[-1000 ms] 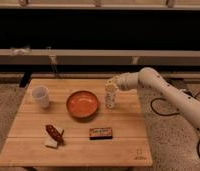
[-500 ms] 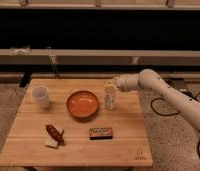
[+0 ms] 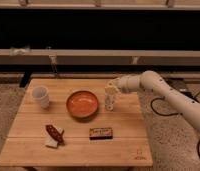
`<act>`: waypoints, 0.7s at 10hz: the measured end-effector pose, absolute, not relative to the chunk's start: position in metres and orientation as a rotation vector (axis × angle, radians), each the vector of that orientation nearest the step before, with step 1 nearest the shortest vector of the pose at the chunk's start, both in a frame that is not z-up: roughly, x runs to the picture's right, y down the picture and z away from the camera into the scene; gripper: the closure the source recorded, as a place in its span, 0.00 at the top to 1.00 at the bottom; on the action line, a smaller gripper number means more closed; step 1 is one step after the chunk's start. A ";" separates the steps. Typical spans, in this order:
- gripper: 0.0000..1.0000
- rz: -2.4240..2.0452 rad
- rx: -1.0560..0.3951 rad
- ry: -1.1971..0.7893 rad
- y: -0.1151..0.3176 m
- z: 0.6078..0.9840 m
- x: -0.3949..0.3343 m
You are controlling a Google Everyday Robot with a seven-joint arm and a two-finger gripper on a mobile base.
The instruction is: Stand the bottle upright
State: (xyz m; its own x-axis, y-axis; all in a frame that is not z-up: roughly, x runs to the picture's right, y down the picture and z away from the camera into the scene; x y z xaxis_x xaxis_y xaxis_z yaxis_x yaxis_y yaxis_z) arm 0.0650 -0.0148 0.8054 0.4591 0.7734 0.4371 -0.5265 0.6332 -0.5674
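Camera view: wooden table (image 3: 73, 142). The gripper's pale fingers hang just right of the orange bowl (image 3: 83, 104), toward the table's right side. Gripper (image 3: 111, 88) sits high over the table, arm reaching in from the right; whether it grips the bottle cannot be told. Judged: the step is left open. Next move depends on whether the bottle is held. White cup (image 3: 41, 96) far left, dark box (image 3: 101, 132) near front.

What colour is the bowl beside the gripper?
Orange bowl, in the camera view; the tool is in the air right of the bowl.
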 end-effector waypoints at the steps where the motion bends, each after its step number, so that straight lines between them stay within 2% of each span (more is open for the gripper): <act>1: 0.80 0.828 -0.379 -0.730 -0.014 0.805 0.065; 7: 0.80 0.813 -0.380 -0.691 -0.019 0.795 0.072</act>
State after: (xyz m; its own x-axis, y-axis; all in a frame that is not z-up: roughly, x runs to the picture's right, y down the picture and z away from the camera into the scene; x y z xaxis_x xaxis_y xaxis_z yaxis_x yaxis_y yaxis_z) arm 0.0718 -0.0185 0.7947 0.4890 0.7680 0.4135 -0.5321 0.6383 -0.5563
